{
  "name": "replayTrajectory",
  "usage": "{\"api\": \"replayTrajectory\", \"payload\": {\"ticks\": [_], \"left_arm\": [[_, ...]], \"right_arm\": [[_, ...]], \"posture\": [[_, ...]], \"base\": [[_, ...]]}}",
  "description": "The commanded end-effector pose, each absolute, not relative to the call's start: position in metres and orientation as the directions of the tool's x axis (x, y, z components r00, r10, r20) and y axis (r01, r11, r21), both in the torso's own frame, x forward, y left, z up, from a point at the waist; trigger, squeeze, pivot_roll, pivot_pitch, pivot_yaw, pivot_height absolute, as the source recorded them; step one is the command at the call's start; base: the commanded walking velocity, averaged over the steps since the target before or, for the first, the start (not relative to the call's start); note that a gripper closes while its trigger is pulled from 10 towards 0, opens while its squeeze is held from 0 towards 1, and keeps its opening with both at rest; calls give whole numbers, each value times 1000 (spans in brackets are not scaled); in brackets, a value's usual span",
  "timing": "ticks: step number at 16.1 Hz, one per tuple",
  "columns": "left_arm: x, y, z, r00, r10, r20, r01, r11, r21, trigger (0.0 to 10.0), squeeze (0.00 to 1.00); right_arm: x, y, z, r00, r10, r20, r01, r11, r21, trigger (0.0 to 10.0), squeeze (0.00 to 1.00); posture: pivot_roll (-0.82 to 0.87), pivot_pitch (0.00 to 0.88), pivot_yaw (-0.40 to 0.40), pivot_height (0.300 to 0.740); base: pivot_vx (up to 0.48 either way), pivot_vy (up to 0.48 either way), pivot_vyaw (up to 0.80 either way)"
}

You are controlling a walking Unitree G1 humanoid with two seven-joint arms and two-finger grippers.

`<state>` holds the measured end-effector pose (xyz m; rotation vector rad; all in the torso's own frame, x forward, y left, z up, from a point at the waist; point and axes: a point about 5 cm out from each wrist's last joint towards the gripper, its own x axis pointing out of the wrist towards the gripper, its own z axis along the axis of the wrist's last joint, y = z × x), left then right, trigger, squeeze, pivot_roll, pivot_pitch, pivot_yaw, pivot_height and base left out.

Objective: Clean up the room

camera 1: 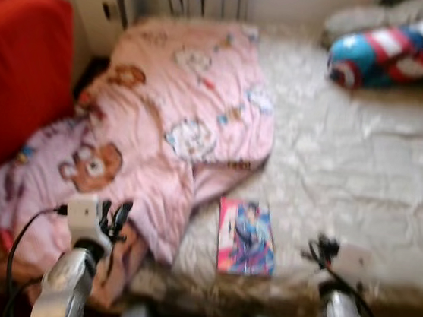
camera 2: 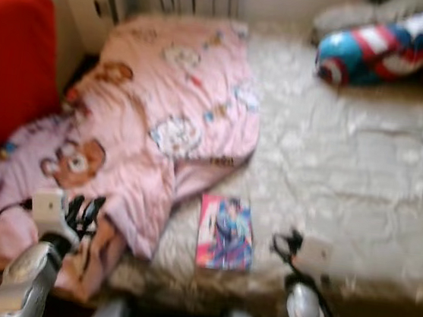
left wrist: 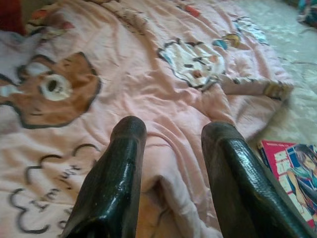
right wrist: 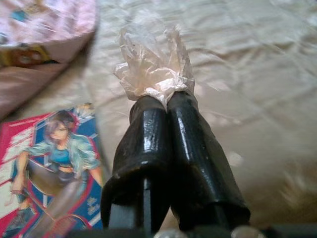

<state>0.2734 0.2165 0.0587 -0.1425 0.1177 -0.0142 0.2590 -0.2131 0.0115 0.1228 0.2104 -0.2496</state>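
Crinkled clear plastic, a scrap of wrapper [right wrist: 151,64], sits pinched at the very tips of the right claw [right wrist: 166,101], whose two black fingers are pressed together on it. In the head views this claw [camera 1: 323,251] hangs at the lower right of the frame, above the near edge of the bed [camera 1: 363,168]. Just to its left, a glossy magazine [camera 1: 246,237] with a pink border and a drawn figure lies flat on the cream quilted cover, its lower edge close to the bed's front edge. Between magazine and claw there is a strip of bare cover.

The left claw [camera 1: 113,220] stands at the lower left of the frame with its fingers [left wrist: 116,173] apart and nothing between them, hovering over the pink blanket [camera 1: 178,116]. That blanket, printed with bears and other cartoon animals, is bunched over the left part of the bed; its lower part spills off the front edge, and one folded corner reaches almost to the magazine's top.

A red chair [camera 1: 14,82] fills the left border, hard against the blanket. At the upper right a bolster pillow [camera 1: 400,46] in blue, red and white stripes lies near the head of the bed. The widest open stretch of cover is the right centre, between claw and pillow. The head views are blurred.
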Motion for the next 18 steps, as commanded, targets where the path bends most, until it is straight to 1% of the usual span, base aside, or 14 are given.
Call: {"api": "replayTrajectory", "payload": {"ticks": [1, 2, 3, 4, 5, 7, 9, 11, 12, 13, 15, 16, 17, 18], "left_arm": [[272, 223, 52, 990, -11, -144, -9, 991, -137, 10000, 0], [271, 224, 46, 987, -4, -164, -19, 990, -139, 10000, 0], [271, 224, 44, 985, -2, -173, -23, 990, -140, 10000, 0], [270, 224, 35, 978, 4, -207, -36, 988, -150, 10000, 0], [267, 221, 20, 961, 3, -275, -44, 988, -146, 10000, 0], [260, 220, 2, 935, 4, -354, -61, 987, -150, 10000, 0], [255, 221, -8, 914, 8, -406, -71, 988, -141, 10000, 0], [245, 220, -25, 865, 0, -502, -71, 990, -123, 10000, 0], [237, 218, -37, 821, 6, -571, -83, 991, -108, 10000, 0], [229, 216, -45, 787, 11, -617, -93, 990, -101, 10000, 0], [217, 212, -55, 747, -12, -664, -70, 993, -97, 10000, 0], [212, 212, -59, 735, 1, -678, -74, 994, -78, 10000, 0], [213, 214, -57, 750, 29, -660, -120, 988, -93, 10000, 0], [218, 212, -54, 769, 32, -638, -137, 984, -116, 10000, 0]], "right_arm": [[251, -219, 1, 927, -251, -277, 286, 954, 93, 10000, 0], [246, -219, -7, 917, -243, -316, 280, 957, 75, 10000, 0], [243, -219, -12, 909, -243, -340, 281, 957, 67, 10000, 0], [240, -219, -17, 897, -242, -371, 282, 958, 58, 10000, 0], [235, -218, -25, 879, -234, -416, 276, 960, 41, 10000, 0], [227, -218, -39, 834, -225, -505, 287, 957, 48, 10000, 0], [222, -213, -46, 815, -200, -543, 264, 964, 41, 10000, 0], [211, -208, -58, 772, -176, -611, 262, 964, 53, 10000, 0], [199, -203, -68, 724, -154, -672, 260, 964, 58, 10000, 0], [193, -199, -73, 699, -137, -702, 245, 968, 56, 10000, 0], [189, -197, -75, 693, -132, -708, 240, 969, 53, 10000, 0], [186, -198, -77, 690, -133, -712, 235, 971, 46, 10000, 0], [182, -199, -78, 680, -136, -720, 232, 972, 35, 10000, 0], [178, -200, -80, 669, -137, -730, 223, 974, 23, 10000, 0]], "posture": [[-10, 42, 16, 730], [-13, 35, 19, 740], [-13, 35, 19, 740], [-7, 20, 24, 740], [-6, 5, 26, 740], [-13, 0, 34, 740], [-14, 0, 38, 740], [-18, 0, 41, 740], [-16, 0, 42, 740], [-14, 0, 39, 740], [-19, 0, 37, 740], [-21, 0, 40, 740], [-30, 0, 39, 740], [-18, 0, 34, 740]], "base": [[0, 0, 0], [0, 0, 0], [0, 0, 0], [0, 0, 0], [0, 0, 0], [0, 0, 0], [0, 0, 0], [0, 0, 0], [0, 0, 0], [0, 0, 0], [0, 0, 0], [0, 0, 0], [0, 0, 569], [0, 0, 800]]}}
